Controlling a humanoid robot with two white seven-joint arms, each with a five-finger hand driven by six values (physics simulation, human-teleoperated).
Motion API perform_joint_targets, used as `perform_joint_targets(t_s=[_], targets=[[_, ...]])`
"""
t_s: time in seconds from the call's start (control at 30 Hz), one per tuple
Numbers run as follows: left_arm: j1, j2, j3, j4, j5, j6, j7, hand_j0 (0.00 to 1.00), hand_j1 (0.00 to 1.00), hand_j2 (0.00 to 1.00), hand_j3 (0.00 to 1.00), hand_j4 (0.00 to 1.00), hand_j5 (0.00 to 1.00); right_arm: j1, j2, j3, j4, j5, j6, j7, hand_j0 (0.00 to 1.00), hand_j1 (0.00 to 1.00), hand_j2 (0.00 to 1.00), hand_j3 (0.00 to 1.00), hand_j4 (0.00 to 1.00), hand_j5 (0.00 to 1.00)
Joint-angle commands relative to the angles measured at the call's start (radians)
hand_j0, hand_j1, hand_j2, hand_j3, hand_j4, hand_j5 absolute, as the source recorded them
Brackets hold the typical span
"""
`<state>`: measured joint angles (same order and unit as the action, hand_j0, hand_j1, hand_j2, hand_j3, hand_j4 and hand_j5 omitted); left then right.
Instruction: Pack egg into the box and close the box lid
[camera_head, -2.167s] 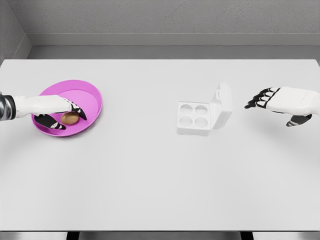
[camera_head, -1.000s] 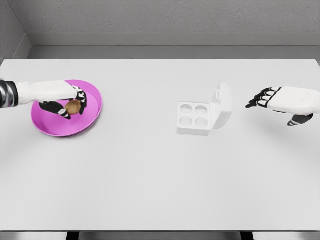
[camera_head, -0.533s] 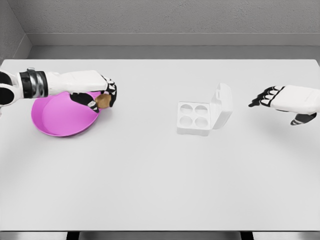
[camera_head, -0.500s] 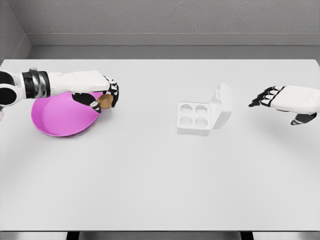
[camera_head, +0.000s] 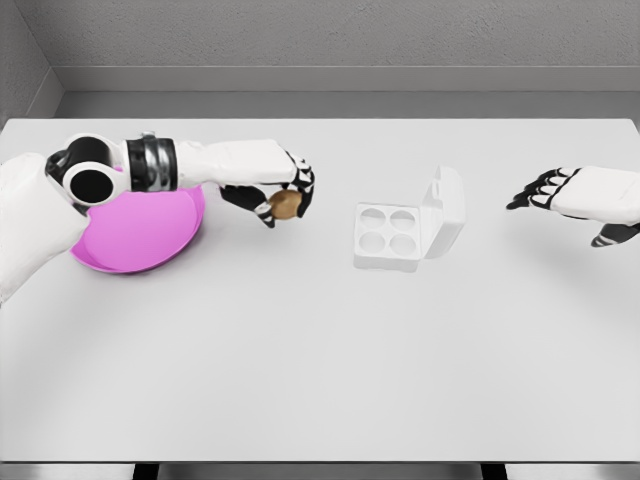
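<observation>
The left hand (camera_head: 285, 195) pinches the smooth brown egg (camera_head: 287, 205) in curled fingers above the table (camera_head: 320, 340), between the glossy magenta bowl (camera_head: 140, 235) and the white box (camera_head: 405, 232). The egg is picked up but not yet placed: all four round cups look empty, and the hinged lid stands open. The right hand (camera_head: 575, 195) hovers beside the box, fingers loosely spread.
</observation>
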<state>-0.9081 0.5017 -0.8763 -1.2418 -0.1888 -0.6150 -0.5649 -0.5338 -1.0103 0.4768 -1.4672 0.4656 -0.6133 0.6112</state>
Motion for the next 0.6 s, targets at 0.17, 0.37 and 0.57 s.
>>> perform_joint_targets(t_s=[0.17, 0.37, 0.57], targets=[[-0.005, -0.124, -0.015, 0.008, 0.000, 0.004, -0.004, 0.33, 0.33, 0.33, 0.33, 0.33, 0.33, -0.003, -0.005, 0.000, -0.001, -0.004, 0.002, 0.000, 1.00, 1.00, 1.00, 1.00, 1.00, 1.00], [-0.034, -0.167, -0.047, 0.010, 0.000, 0.004, -0.020, 0.33, 0.33, 0.33, 0.33, 0.33, 0.33, -0.005, -0.005, 0.005, -0.002, -0.004, 0.002, 0.000, 1.00, 1.00, 1.00, 1.00, 1.00, 1.00], [-0.075, -0.209, -0.082, 0.048, 0.002, 0.004, -0.020, 0.33, 0.33, 0.33, 0.33, 0.33, 0.33, -0.005, -0.005, 0.008, -0.009, -0.002, 0.002, 0.000, 1.00, 1.00, 1.00, 1.00, 1.00, 1.00]])
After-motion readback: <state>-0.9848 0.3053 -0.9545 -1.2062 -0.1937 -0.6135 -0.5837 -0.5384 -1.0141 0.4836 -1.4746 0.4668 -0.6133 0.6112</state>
